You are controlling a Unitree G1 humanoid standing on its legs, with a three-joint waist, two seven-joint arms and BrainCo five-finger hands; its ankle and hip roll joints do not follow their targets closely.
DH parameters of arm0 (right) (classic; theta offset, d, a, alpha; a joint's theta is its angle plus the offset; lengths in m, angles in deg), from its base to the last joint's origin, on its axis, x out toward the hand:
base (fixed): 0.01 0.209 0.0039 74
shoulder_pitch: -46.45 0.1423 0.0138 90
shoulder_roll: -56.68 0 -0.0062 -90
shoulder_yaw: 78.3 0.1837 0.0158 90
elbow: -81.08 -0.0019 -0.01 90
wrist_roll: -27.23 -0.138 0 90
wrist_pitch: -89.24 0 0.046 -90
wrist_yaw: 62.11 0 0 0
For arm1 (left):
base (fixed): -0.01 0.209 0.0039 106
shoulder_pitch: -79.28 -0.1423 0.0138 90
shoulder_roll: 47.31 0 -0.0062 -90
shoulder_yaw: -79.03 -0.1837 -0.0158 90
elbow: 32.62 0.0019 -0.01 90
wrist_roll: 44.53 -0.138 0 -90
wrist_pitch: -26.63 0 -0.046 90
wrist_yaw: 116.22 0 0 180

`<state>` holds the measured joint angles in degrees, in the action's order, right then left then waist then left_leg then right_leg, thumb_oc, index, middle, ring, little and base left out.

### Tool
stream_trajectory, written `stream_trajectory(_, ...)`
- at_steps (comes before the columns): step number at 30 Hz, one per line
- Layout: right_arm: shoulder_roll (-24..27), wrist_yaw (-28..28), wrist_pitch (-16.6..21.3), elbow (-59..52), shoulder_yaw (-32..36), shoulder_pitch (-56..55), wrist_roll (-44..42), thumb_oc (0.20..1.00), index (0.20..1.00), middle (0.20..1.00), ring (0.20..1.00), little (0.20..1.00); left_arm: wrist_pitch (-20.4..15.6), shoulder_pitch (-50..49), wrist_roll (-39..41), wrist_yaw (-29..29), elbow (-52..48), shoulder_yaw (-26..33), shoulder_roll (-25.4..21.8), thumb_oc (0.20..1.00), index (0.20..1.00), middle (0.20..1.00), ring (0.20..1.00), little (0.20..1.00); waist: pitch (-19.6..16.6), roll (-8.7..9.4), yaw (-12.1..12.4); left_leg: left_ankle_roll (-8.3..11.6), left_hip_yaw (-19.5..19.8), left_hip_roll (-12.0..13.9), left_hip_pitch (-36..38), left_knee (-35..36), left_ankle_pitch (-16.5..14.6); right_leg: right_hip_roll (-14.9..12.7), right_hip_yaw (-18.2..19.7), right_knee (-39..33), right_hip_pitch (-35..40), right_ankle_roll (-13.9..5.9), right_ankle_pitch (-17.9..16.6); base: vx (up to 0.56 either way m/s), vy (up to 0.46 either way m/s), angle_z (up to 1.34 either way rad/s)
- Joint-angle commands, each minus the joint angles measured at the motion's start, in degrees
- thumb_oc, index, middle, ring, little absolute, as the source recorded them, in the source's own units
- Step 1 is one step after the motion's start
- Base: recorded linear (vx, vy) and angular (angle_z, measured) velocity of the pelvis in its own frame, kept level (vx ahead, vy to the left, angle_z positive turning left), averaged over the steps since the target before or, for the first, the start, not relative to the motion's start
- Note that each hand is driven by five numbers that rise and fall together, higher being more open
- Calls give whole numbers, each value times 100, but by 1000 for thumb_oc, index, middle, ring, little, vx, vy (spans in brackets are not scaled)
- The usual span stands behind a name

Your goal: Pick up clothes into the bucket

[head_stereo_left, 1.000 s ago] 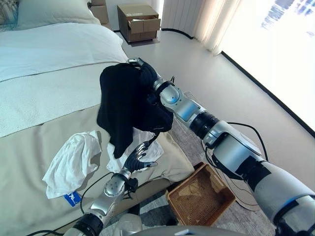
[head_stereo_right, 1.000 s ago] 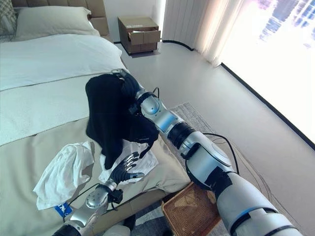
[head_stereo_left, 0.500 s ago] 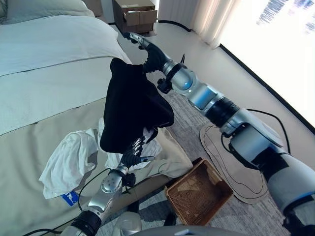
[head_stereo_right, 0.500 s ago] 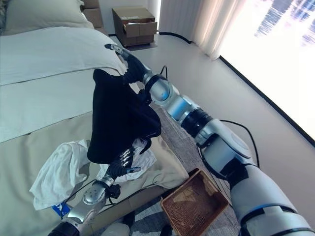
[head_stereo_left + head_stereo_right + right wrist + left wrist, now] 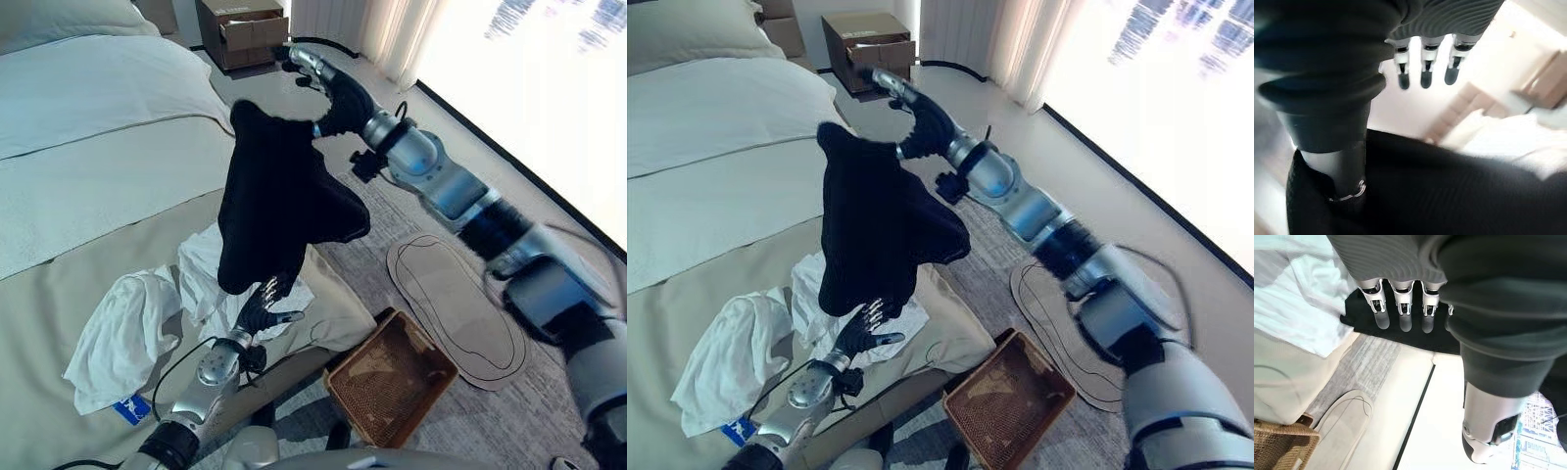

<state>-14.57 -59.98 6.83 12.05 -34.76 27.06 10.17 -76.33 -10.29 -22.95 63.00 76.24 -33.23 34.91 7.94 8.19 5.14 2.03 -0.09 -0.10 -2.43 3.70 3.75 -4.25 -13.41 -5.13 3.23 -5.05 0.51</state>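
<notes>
Resting low at the bed's edge, the left hand point(image 5: 263, 311) has its fingers straight and spread, holding nothing; crumpled white clothes point(image 5: 122, 328) lie on the bed point(image 5: 69, 206) just beside it, and the black garment point(image 5: 279, 201) dangles just above it. That garment hangs from the right hand point(image 5: 333, 93), raised high over the bed's side. In the right wrist view its fingers reach straight out while the thumb seems to hook the cloth, so the hold looks slight. The wicker basket point(image 5: 392, 377) stands on the floor below and to the right hand's near side, beside the bed's corner. To do this well, the arm should likely swing the garment across slowly, keep the trailing hem off the bed, and lower it well inside the rim before letting go. Beyond the right hand are a grey rug point(image 5: 387, 235), a wooden nightstand point(image 5: 245, 29) and curtains point(image 5: 392, 29).
</notes>
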Motion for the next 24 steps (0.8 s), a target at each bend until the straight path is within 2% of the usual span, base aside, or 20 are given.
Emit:
stream_trajectory(1,-46,-90,286,23,87,460,281,1000,1000,1000,1000,1000,-289,-51,152,48,-428,33,-116,1000,1000,1000,1000,1000,-261,148,-87,52,-5,418,9,-222,-337,-728,-41,184,-287,-546,-653,5,-6,-12)
stream_trajectory(4,-26,-221,266,101,-144,769,1527,1000,1000,1000,1000,1000,-282,-39,90,85,-514,106,-162,1000,1000,1000,1000,1000,-247,137,-76,48,-8,417,-15,-220,-337,-723,-43,164,-305,-556,-668,-3,-2,-2)
stream_trajectory(6,-47,-268,289,57,-89,763,1585,1000,1000,1000,1000,1000,-283,-24,81,84,-530,123,-151,1000,1000,1000,1000,1000,-239,132,-76,46,-4,416,-21,-216,-332,-721,-48,162,-306,-559,-668,-3,1,-2)
stream_trajectory(8,-207,-349,321,1,149,633,1458,1000,1000,1000,1000,1000,-316,-4,49,30,-481,157,-95,1000,1000,1000,1000,1000,-238,140,-57,32,35,400,-40,-214,-335,-727,-66,165,-304,-561,-662,0,0,0)
stream_trajectory(12,-201,-357,361,-71,309,507,1371,1000,1000,1000,1000,1000,-383,-43,-70,-94,-449,279,-39,1000,1000,1000,1000,1000,-224,150,-28,30,44,393,-39,-211,-339,-734,-80,162,-294,-562,-663,0,0,0)
stream_trajectory(16,-1,-446,459,-476,618,298,1029,1000,1000,1000,1000,1000,-525,-171,-294,-522,-511,678,87,1000,1000,1000,1000,1000,-213,195,35,34,42,388,-50,-221,-343,-729,-87,153,-284,-551,-662,0,0,0)
stream_trajectory(24,69,-677,532,-708,1088,-43,686,1000,1000,1000,1000,1000,-506,-179,-508,-618,-533,721,38,1000,1000,1000,1000,1000,-221,183,43,27,26,394,-31,-226,-359,-720,-83,154,-273,-547,-656,0,0,0)
